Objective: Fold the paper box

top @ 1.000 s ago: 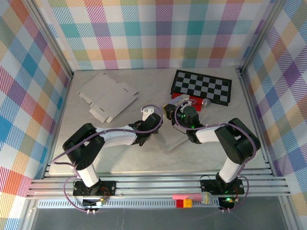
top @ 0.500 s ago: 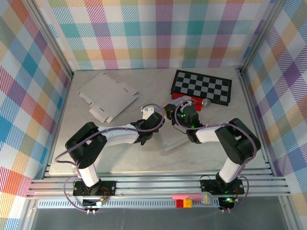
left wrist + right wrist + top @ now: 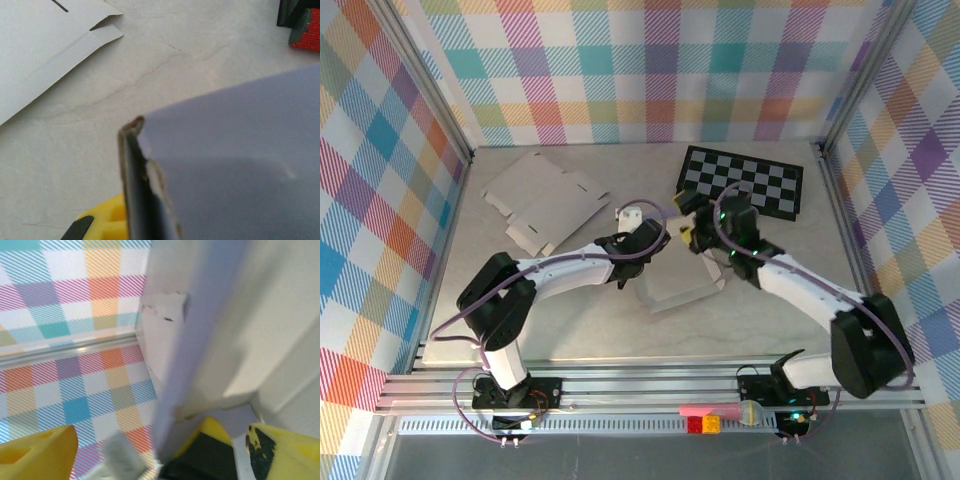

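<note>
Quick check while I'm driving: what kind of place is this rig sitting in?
Probably a lab test cell, not a real workplace: plaid walls on an aluminium frame, and a table with staged props: a box, a checkerboard and flat cardboard.

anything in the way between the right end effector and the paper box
Nothing visible. The open right end effector is at the paper box, with a raised panel between its fingers. The left end effector is shut on the box's edge.
</note>
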